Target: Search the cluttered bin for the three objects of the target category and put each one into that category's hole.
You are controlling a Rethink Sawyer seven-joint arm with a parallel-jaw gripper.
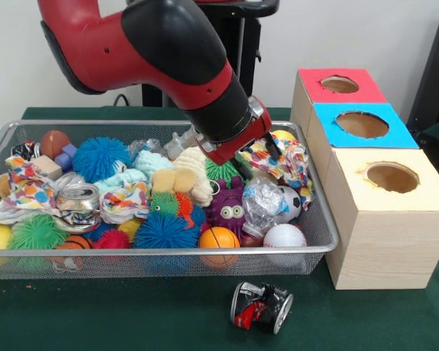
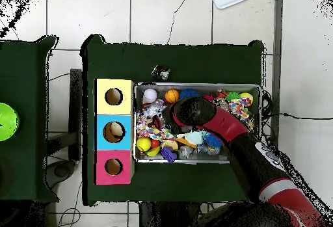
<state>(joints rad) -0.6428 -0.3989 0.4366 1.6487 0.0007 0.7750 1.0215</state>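
My gripper (image 1: 194,146) hangs low over the middle of the wire mesh bin (image 1: 318,219), at the end of the red and black arm, just above a patterned cloth. The wrist hides most of it. The bin holds a crushed can (image 1: 79,199), crumpled foil (image 1: 262,197), an orange basketball (image 1: 219,238), a white baseball (image 1: 284,235), a soccer ball (image 1: 293,201), blue spiky balls (image 1: 99,157), a purple monster toy (image 1: 227,208) and patterned cloths (image 1: 278,157). From overhead the arm (image 2: 195,114) covers the middle of the bin (image 2: 198,85).
Three boxes stand beside the bin, with holes in red (image 1: 340,84), blue (image 1: 362,124) and yellow (image 1: 392,177) tops. A second crushed can (image 1: 261,306) lies on the green table outside the bin's front wall; it shows from overhead as can (image 2: 161,73).
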